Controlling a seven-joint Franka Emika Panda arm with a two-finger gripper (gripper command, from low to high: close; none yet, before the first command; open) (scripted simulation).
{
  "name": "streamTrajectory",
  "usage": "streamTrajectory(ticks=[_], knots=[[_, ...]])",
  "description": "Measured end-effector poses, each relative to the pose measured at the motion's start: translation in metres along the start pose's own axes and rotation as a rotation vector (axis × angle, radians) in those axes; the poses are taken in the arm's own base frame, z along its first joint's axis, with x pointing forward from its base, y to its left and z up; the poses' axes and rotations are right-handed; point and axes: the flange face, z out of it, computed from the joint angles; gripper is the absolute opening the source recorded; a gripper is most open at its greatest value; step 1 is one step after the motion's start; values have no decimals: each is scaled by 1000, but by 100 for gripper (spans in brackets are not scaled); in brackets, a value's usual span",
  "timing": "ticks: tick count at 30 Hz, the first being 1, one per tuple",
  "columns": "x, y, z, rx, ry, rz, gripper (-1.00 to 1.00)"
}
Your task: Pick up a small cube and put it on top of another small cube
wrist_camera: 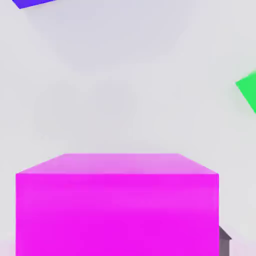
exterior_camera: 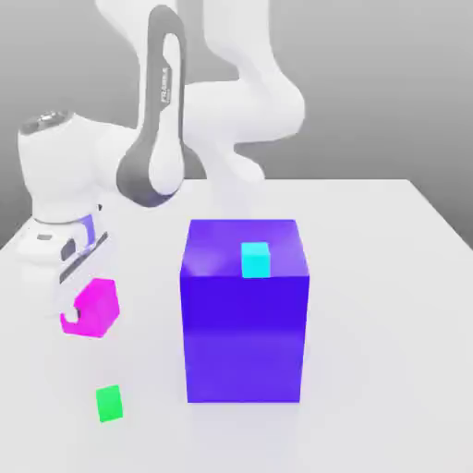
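Closed on the magenta cube, the hand hangs above the surface near its edge at the exterior view's left, and the cube is tilted and lifted off the surface. The tiny green cube lies below it on the surface, apart from it. A large blue-purple block stands in the middle, with a tiny cyan cube on its top.

From the hand view, the magenta cube sits close to the camera, one dark finger beside it. The green cube and a corner of the blue-purple block lie on the pale surface behind.
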Motion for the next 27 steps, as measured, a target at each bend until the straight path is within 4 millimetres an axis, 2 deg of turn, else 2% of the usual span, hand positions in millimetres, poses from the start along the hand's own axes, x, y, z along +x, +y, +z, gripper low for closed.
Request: streamTrajectory(ticks=[6,8,11,13,20,27], knots=[[-2,-9,-4,-16,-6,0,-100],[7,-4,-8,-21,-14,51,-100],[32,8,-16,-27,-24,167,-100],[58,12,-22,-30,-25,236,-100],[143,12,-35,-24,-3,466,-100],[142,20,1,-26,5,505,-100]])
